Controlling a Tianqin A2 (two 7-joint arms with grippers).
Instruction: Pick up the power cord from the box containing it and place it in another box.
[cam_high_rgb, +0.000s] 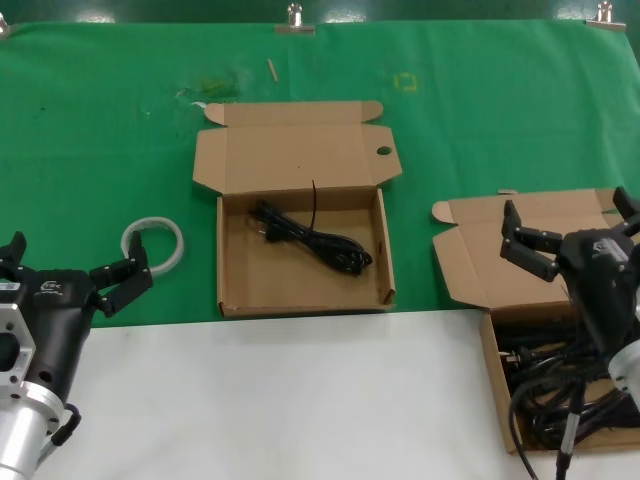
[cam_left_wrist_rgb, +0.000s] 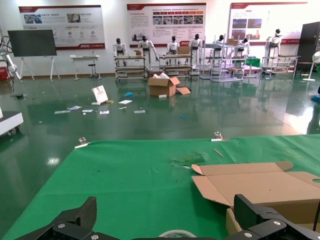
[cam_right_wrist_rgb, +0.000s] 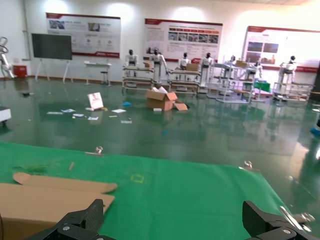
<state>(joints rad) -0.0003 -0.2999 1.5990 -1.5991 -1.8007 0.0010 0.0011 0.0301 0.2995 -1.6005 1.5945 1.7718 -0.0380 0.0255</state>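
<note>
The power cord, a thin black bundle with a plug end, lies inside the wide cardboard box whose open lid has a small round hole. The plain-lidded cardboard box stands open at the right and holds a tangle of many black cables. My left gripper is open and empty at the left, beside the wide box. My right gripper is open and empty above the plain-lidded box. The left wrist view shows my left gripper open, with the wide box's lid ahead of it. The right wrist view shows my right gripper open over green cloth.
A white tape ring lies on the green cloth between my left gripper and the wide box; it also shows in the left wrist view. Bare white table runs along the front. The wide box's lid shows in the right wrist view.
</note>
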